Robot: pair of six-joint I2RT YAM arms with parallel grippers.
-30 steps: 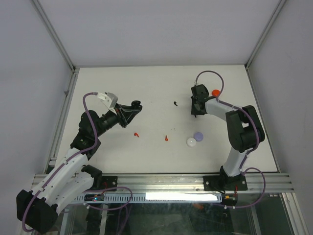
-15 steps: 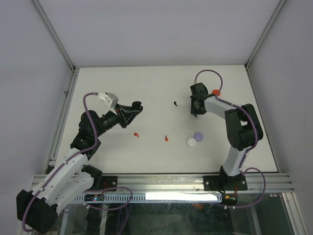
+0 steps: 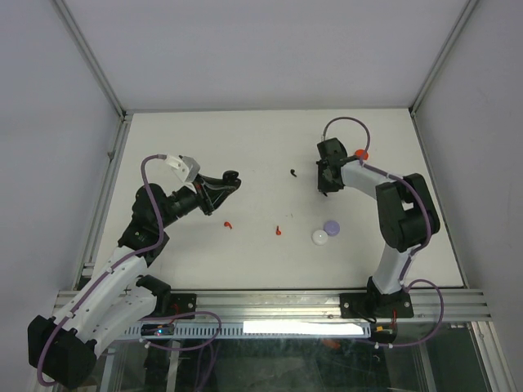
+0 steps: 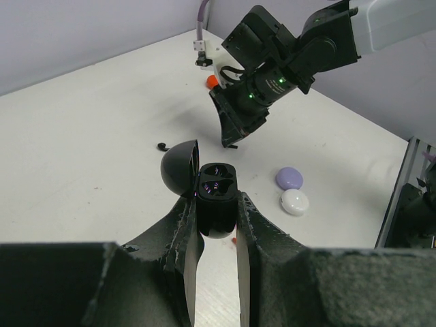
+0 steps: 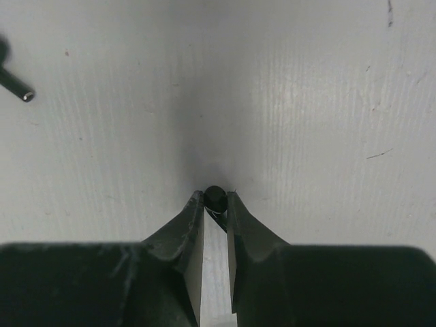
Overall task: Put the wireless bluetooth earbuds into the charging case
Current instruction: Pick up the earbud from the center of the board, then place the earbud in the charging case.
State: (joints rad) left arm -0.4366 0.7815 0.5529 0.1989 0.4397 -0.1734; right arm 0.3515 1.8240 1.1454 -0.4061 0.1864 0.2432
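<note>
My left gripper is shut on an open black charging case, lid swung left, held above the table; it also shows in the top view. My right gripper is shut on a black earbud at its fingertips, close to the table; in the top view this gripper points down at the back right. A second black earbud lies left of it, its stem visible in the right wrist view. Two red earbuds lie mid-table.
A closed lilac case and a closed white case sit side by side right of centre, also visible in the left wrist view. A red-orange object sits behind the right arm. Metal frame rails edge the table.
The right gripper has shifted slightly to the left. The left gripper with the case has barely moved.
</note>
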